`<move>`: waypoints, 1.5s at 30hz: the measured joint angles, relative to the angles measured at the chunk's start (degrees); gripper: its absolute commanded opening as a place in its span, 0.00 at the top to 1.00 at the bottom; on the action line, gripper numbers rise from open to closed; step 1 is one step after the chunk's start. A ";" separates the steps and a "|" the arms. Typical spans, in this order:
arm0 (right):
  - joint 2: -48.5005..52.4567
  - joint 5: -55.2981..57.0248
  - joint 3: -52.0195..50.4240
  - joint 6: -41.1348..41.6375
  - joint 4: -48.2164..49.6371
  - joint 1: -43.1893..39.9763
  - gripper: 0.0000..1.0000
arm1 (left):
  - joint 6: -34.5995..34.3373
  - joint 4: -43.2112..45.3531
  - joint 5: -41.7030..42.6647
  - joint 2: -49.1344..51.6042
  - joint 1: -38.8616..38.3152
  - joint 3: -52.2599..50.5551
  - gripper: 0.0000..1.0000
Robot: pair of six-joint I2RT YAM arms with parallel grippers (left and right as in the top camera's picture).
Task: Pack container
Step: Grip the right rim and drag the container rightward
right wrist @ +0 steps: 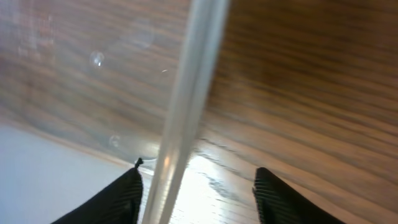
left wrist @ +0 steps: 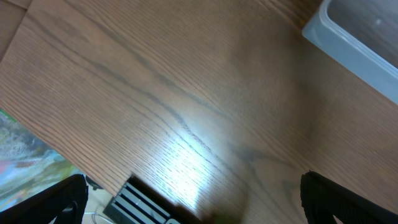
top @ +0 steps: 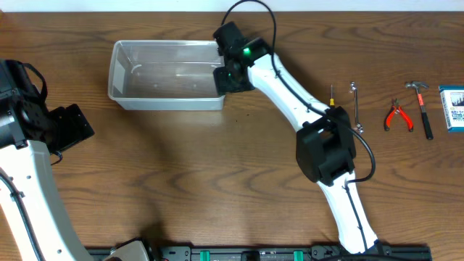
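The clear plastic container stands at the back of the table, left of centre, and looks empty. My right gripper is at its right end wall. In the right wrist view the fingers are open and straddle the container's rim, with the left finger inside and the right finger outside, apart from the wall. My left gripper is open and empty at the table's left side, well away from the container. The left wrist view shows a corner of the container at the top right.
Hand tools lie in a row at the right: a screwdriver, a wrench, red pliers and a hammer. A small blue-and-white box lies at the far right edge. The table's front edge shows in the left wrist view.
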 measured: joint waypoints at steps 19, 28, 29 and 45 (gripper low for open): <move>0.00 2.27 4.26 0.42 -5.53 -2.54 0.84 | 0.00 -0.02 0.00 0.00 0.00 0.00 0.02; 0.00 3.15 4.26 0.66 -7.23 -2.56 0.94 | 0.02 -0.02 0.00 0.00 0.00 0.00 0.02; 0.00 3.48 4.26 0.63 -7.67 -2.56 0.95 | 0.00 -0.02 0.00 0.02 0.00 0.00 0.02; -0.13 5.81 5.22 1.16 -14.91 -3.48 0.99 | 0.00 -0.02 -0.02 0.00 0.00 0.00 0.02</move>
